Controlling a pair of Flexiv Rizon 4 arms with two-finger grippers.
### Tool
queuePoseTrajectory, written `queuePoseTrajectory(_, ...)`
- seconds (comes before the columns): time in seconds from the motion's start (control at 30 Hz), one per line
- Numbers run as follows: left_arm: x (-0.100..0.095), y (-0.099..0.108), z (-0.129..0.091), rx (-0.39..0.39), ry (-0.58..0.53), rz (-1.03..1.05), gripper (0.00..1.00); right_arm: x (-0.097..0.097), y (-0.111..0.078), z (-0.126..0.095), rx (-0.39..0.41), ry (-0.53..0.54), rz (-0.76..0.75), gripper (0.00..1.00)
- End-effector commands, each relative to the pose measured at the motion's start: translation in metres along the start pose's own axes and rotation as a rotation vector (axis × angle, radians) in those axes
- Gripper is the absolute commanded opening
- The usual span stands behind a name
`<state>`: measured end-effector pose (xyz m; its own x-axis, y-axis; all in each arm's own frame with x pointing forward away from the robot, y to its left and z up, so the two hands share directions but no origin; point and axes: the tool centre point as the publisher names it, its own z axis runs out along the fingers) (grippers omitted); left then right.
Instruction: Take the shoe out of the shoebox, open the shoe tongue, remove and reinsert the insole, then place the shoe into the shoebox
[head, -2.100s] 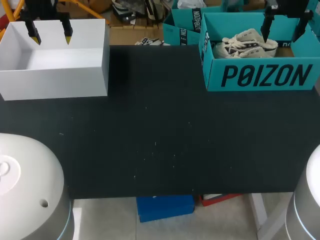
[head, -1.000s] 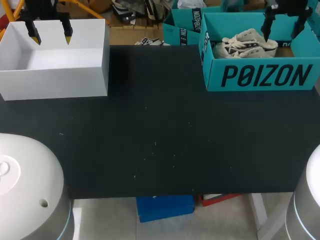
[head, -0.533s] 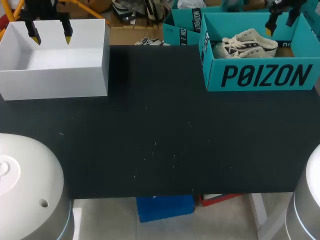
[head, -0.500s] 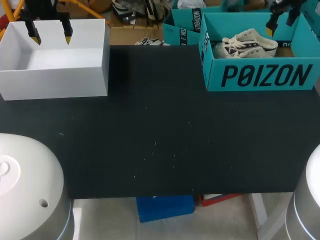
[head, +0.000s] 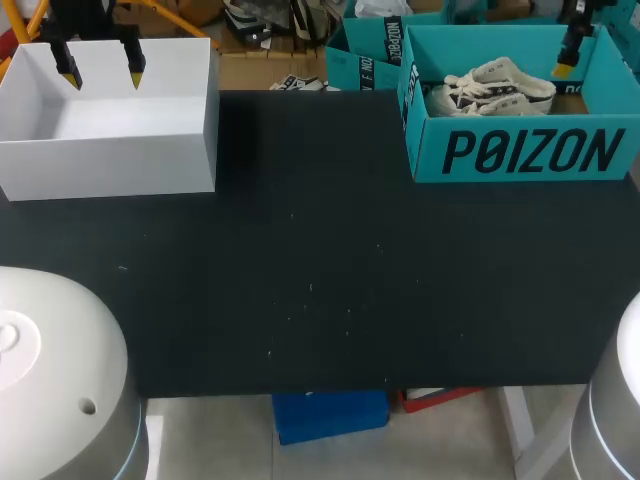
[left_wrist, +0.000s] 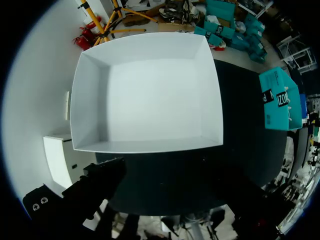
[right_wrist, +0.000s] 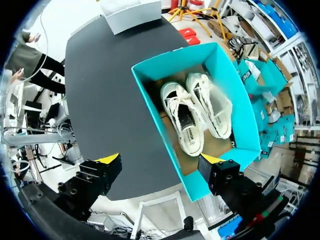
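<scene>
In the head view, the teal shoebox is seen at the far right of the black table. Two white shoes are laid inside it, side by side. The right gripper is held above the right end of the shoebox, just beside the shoes, and no contact with them can be seen. Only one yellow tip is shown here, so the gap between the fingers cannot be judged from this view. At the far left, a white box is placed on the table. The left gripper is held over its back part, with the two yellow tips spread wide and nothing between them.

In the left wrist view, the open white box is seen ahead of the gripper, and its inside is bare. Only the dark bodies of the fingers are shown, and the yellow tips are hidden. The shoebox is seen well apart, at the other end of the table.

In the right wrist view, the two fingers are spread wide, and nothing is held between them. The shoebox lies ahead of the gripper and reaches well past the right finger to the right. The shoes are laid in it with the openings turned up, well apart from the yellow tips.
</scene>
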<state>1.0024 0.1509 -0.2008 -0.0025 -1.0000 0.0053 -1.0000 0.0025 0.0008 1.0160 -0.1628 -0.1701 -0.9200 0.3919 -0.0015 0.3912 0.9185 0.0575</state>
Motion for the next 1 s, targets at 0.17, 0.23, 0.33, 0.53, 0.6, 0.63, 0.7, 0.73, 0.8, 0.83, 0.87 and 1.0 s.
queuePoseTrajectory(0.17, 0.001, 0.001, -0.001, -0.001, -0.003, -0.001, 1.00, -0.017, 0.016, 0.012, 0.002, 0.035, -0.444, 1.00)
queuePoseTrajectory(0.23, 0.001, 0.001, -0.001, -0.001, -0.003, -0.001, 1.00, -0.025, 0.022, 0.015, 0.022, 0.037, -0.461, 1.00)
queuePoseTrajectory(0.33, 0.001, 0.001, -0.001, -0.001, -0.003, -0.001, 1.00, -0.036, 0.031, 0.022, 0.034, 0.030, -0.459, 1.00)
queuePoseTrajectory(0.53, 0.001, 0.001, -0.001, -0.001, -0.003, -0.001, 1.00, -0.058, 0.042, 0.036, 0.072, 0.018, -0.466, 0.65)
queuePoseTrajectory(0.6, 0.001, 0.001, -0.001, -0.001, -0.003, -0.001, 1.00, -0.065, 0.044, 0.042, 0.085, 0.012, -0.464, 0.56)
queuePoseTrajectory(0.63, 0.001, 0.001, -0.001, -0.001, -0.003, -0.001, 1.00, -0.069, 0.046, 0.044, 0.086, 0.011, -0.463, 0.49)
queuePoseTrajectory(0.7, 0.001, 0.001, -0.001, -0.001, -0.003, -0.001, 1.00, -0.076, 0.049, 0.050, 0.088, 0.005, -0.459, 0.47)
queuePoseTrajectory(0.73, 0.001, 0.001, -0.001, -0.001, -0.003, -0.001, 1.00, -0.079, 0.051, 0.053, 0.088, 0.003, -0.459, 0.47)
queuePoseTrajectory(0.8, 0.001, 0.001, -0.001, -0.001, -0.003, -0.001, 1.00, -0.083, 0.053, 0.061, 0.087, 0.003, -0.462, 0.47)
queuePoseTrajectory(0.83, 0.001, 0.001, -0.001, -0.001, -0.003, -0.001, 1.00, -0.086, 0.054, 0.065, 0.080, 0.004, -0.462, 0.47)
queuePoseTrajectory(0.87, 0.001, 0.001, -0.001, -0.001, -0.003, -0.001, 1.00, -0.087, 0.055, 0.070, 0.077, 0.004, -0.463, 0.47)
queuePoseTrajectory(1.0, 0.001, 0.001, -0.001, -0.001, -0.003, -0.001, 1.00, -0.090, 0.058, 0.086, 0.065, 0.007, -0.460, 0.45)
